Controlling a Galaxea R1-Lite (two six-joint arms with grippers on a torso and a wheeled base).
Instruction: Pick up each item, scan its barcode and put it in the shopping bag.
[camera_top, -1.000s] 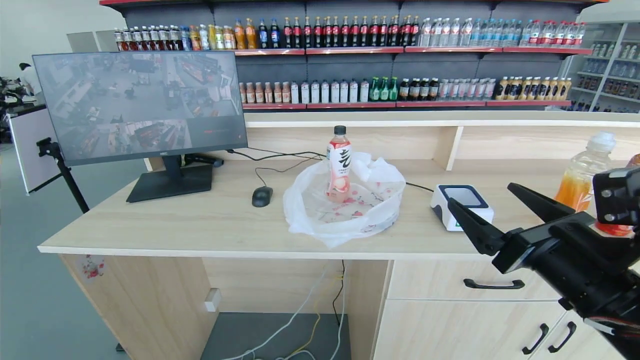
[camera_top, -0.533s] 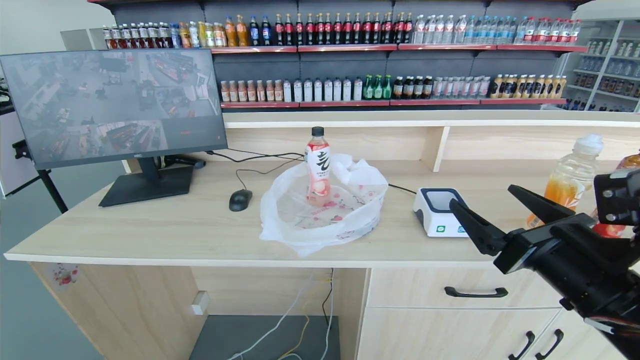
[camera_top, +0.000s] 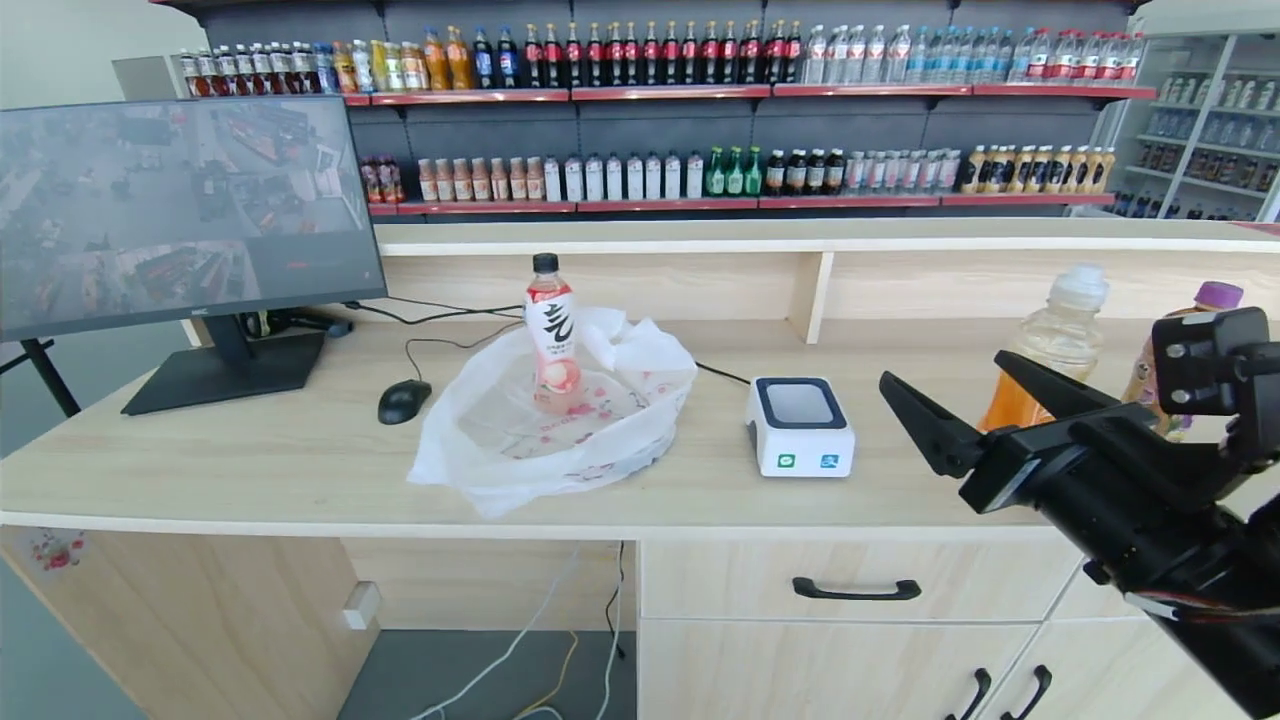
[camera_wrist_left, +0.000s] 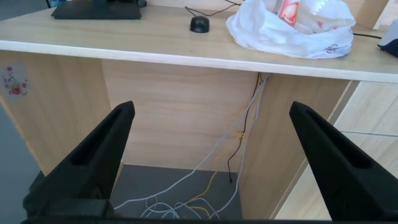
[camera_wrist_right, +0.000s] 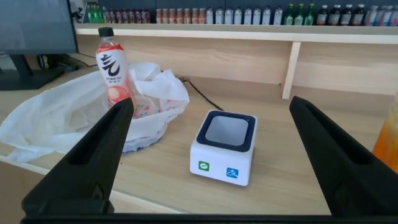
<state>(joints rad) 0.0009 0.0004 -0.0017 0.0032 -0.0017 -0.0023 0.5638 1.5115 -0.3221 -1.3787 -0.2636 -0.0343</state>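
A pink-labelled bottle (camera_top: 552, 335) stands upright inside the white shopping bag (camera_top: 480, 455) on the wooden counter (camera_top: 250, 470). To the bag's right sits the white barcode scanner (camera_top: 800, 425). An orange drink bottle (camera_top: 1050, 345) and a purple-capped bottle (camera_top: 1195, 330) stand at the counter's right end. My right gripper (camera_top: 945, 375) hangs open and empty in front of the orange bottle, right of the scanner (camera_wrist_right: 225, 147). My left gripper (camera_wrist_left: 208, 112) is open and empty, low in front of the counter, below the bag (camera_wrist_left: 292, 34).
A monitor (camera_top: 170, 210) and a mouse (camera_top: 403, 401) with cables are at the counter's left. Behind runs a raised ledge (camera_top: 800, 235) and shelves of drinks (camera_top: 700, 60). Drawers with black handles (camera_top: 856, 590) are below the counter on the right.
I have moved sideways to the right, so the whole scene slid left and the purple-capped bottle came into view. My right gripper stays open and empty.
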